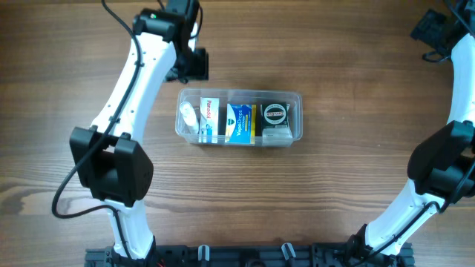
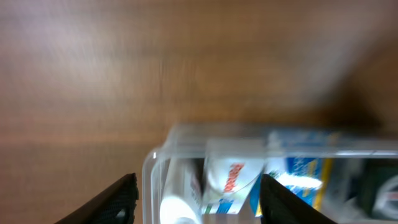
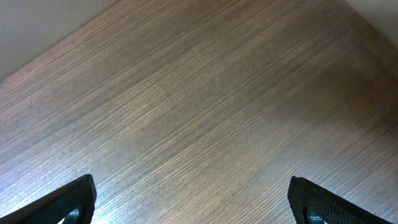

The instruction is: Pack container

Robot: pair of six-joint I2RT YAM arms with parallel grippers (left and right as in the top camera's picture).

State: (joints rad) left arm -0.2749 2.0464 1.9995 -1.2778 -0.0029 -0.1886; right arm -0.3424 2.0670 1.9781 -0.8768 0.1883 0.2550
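Both jaws: spread; pinching nothing
Left gripper [image 1: 190, 65]: just behind the left end of the clear, colourless rectangular plastic container [image 1: 245, 92]; apart from it
Container: on brown wooden table [image 1: 334, 193]
Contents: white tube [image 1: 188, 117]; red-lettered white box [image 1: 213, 115]; blue box [image 1: 241, 122]; black box
Right gripper [image 1: 436, 31]: well right of container
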